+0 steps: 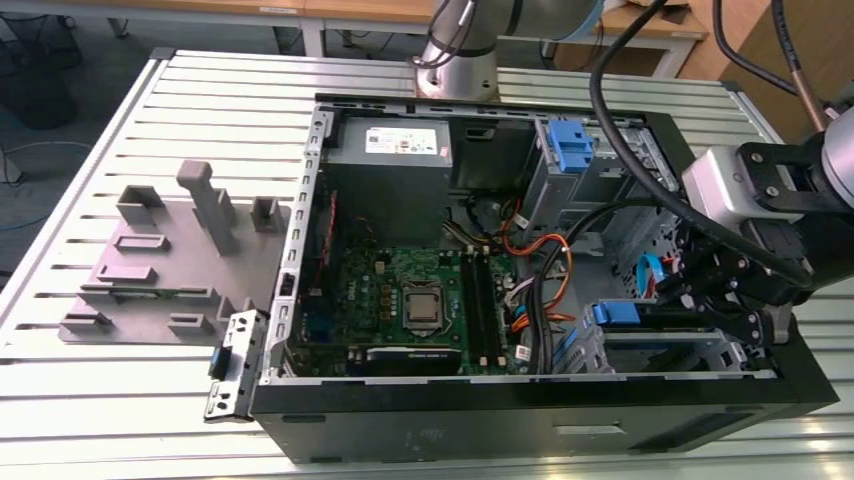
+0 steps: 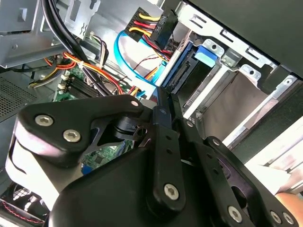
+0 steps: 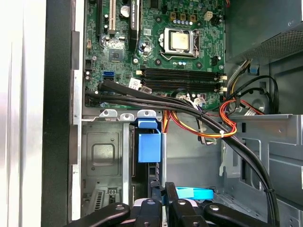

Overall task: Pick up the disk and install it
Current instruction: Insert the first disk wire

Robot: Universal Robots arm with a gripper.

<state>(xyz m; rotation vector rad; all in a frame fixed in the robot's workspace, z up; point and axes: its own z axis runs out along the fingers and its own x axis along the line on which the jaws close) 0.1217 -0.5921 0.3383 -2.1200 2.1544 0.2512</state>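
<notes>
Gripper (image 3: 162,188), pinched closed and empty, hovers beside the disk (image 3: 149,147), apparently slotted into the corner drive cage (image 3: 102,156) of the computer case (image 3: 59,142); seating needs a square push past cables (image 3: 199,113).

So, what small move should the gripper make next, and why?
Probably a gentle press seating the disk fully into the drive bay: in the first wrist view it stands on edge in the slot, and the gripper sits right at one end of it.

Exterior view looks down on the whole open black computer case (image 1: 534,435) on the slatted metal desk (image 1: 200,90); both wrist views sit close inside, sharing its green circuit board (image 3: 189,28) (image 2: 66,90).
</notes>
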